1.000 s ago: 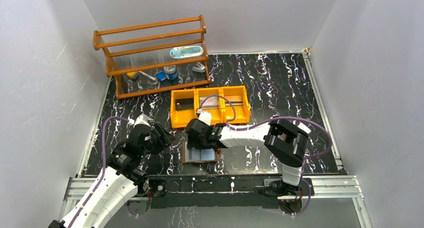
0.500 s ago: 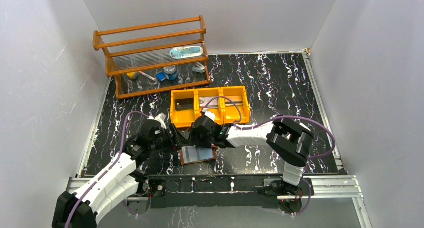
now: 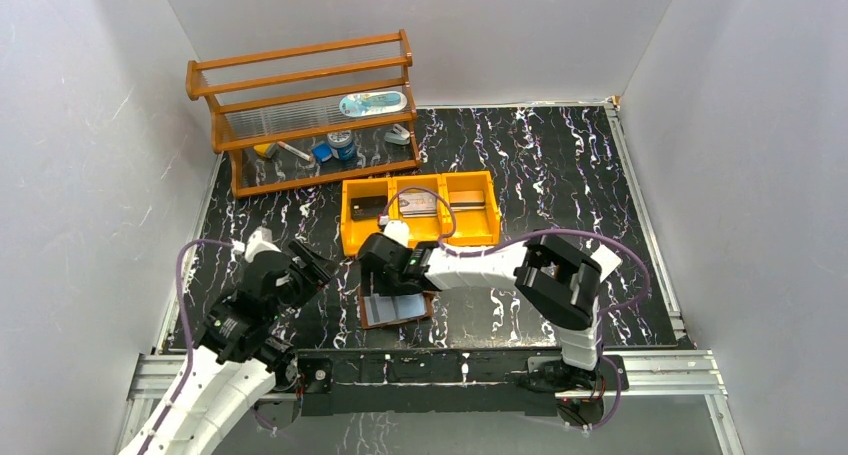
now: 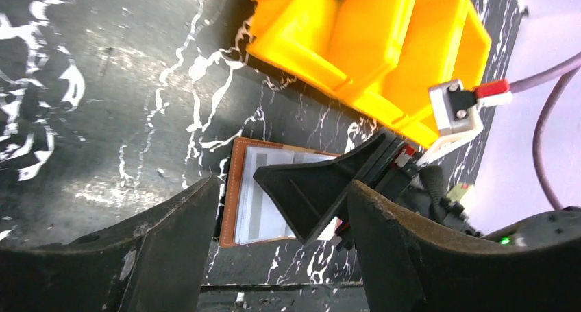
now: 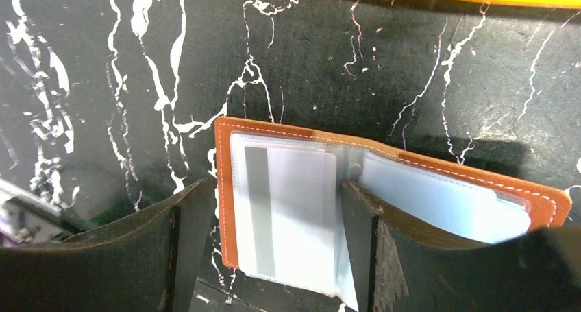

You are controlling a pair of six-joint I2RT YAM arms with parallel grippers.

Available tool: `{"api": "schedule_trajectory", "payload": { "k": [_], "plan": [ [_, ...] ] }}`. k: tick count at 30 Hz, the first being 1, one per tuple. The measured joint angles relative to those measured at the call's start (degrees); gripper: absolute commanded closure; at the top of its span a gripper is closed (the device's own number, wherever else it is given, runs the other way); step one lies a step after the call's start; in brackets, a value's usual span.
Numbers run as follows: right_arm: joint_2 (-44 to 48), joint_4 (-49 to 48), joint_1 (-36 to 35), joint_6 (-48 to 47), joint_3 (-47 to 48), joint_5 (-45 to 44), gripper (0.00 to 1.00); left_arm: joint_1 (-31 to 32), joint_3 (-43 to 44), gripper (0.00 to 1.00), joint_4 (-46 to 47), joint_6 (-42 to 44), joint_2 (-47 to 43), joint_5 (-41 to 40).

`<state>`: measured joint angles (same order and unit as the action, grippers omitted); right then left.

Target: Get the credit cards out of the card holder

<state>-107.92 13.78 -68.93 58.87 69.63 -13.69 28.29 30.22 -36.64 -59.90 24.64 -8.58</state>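
Spreads right fingers (image 5: pixel 185 243) apart over the open card holder (image 3: pixel 397 308) on the bench (image 3: pixel 540 165), with left fingers (image 4: pixel 171 236) also apart, empty, near its left side.

We see bright, even, diffuse light from overhead. The white walls (image 3: pixel 90 175) glow softly, and the black marbled surface (image 3: pixel 560 165) carries a mild sheen and only faint shadows. Between the fingers of the right pincer (image 5: pixel 274 195), the card holder (image 5: pixel 294 209) sleeves shine pale and glossy, with a dark shadow just ahead. Close up, both pincers' fingers look soft and underlit. Ahead of the left pincer (image 4: pixel 284 188), the orange tray (image 4: pixel 384 44) is nearly blown out.
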Motion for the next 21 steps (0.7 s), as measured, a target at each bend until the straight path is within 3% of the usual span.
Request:
{"api": "schedule_trajectory", "payload": {
  "k": [12,21],
  "plan": [
    [-9.51,17.25,-5.75,-2.1,15.52,-13.6,0.28,0.0,2.97,0.31,-10.88,-4.48,-7.15,-9.53],
    [-9.2,16.87,-6.16,-2.4,14.56,-15.04,0.37,0.0,2.97,0.31,-11.56,-4.33,-7.1,-9.68]
  ]
}}
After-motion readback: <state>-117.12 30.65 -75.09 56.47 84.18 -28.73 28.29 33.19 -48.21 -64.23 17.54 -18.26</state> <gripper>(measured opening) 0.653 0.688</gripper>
